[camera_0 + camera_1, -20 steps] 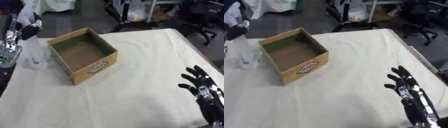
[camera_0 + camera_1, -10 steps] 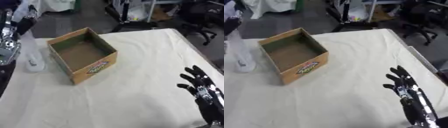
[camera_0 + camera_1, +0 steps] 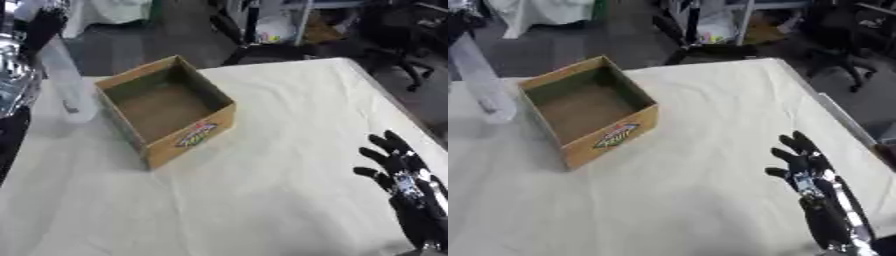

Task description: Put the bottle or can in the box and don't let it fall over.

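A clear plastic bottle (image 3: pixel 68 85) stands slanted at the far left, its base close beside the left wall of the box. My left hand (image 3: pixel 41 29) is at the bottle's upper end, dark fingers curled round it; the bottle's cap is hidden by the hand. The open cardboard box (image 3: pixel 166 107) has a printed label on its front wall and nothing inside. My right hand (image 3: pixel 807 167) rests open near the lower right corner, fingers spread and pointing up, far from the box.
A white cloth (image 3: pixel 289 150) covers the table. Its right edge (image 3: pixel 842 117) runs close to my right hand. Office chairs (image 3: pixel 842 30) and shelving stand beyond the far edge. My left arm's silver forearm (image 3: pixel 13 85) fills the left border.
My left hand has risen toward the upper left corner with the bottle, which now shows taller and more slanted beside the box. The right hand has stayed put.
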Tool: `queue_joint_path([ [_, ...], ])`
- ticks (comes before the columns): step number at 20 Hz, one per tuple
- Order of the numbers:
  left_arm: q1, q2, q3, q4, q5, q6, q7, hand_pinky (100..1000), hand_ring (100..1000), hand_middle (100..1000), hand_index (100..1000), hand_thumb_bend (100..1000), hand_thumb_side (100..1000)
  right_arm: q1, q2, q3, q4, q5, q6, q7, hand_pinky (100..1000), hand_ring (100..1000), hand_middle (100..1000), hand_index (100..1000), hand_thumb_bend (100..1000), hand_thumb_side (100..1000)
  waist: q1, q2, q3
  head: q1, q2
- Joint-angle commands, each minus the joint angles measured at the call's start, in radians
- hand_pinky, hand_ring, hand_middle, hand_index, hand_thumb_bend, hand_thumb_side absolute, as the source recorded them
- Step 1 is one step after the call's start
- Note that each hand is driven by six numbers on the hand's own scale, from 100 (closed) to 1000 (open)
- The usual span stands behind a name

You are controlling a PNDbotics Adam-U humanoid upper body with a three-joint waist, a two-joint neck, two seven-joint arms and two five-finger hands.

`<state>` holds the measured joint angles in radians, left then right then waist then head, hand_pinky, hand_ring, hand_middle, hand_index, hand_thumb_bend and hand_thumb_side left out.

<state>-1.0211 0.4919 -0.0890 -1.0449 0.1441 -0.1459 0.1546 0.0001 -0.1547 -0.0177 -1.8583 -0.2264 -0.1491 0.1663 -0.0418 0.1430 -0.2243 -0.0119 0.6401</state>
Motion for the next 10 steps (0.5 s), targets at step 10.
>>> queue_joint_path([
  [10, -0.06, -0.074, -0.114, -0.135, 0.129, 0.046, -0.154, 219, 687, 478, 531, 100, 375, -0.006, -0.014, 0.008, -0.007, -0.009, 0.0, 0.012, 737, 902, 927, 1000, 100, 544, -0.003, -0.022, -0.023, 0.015, -0.001],
])
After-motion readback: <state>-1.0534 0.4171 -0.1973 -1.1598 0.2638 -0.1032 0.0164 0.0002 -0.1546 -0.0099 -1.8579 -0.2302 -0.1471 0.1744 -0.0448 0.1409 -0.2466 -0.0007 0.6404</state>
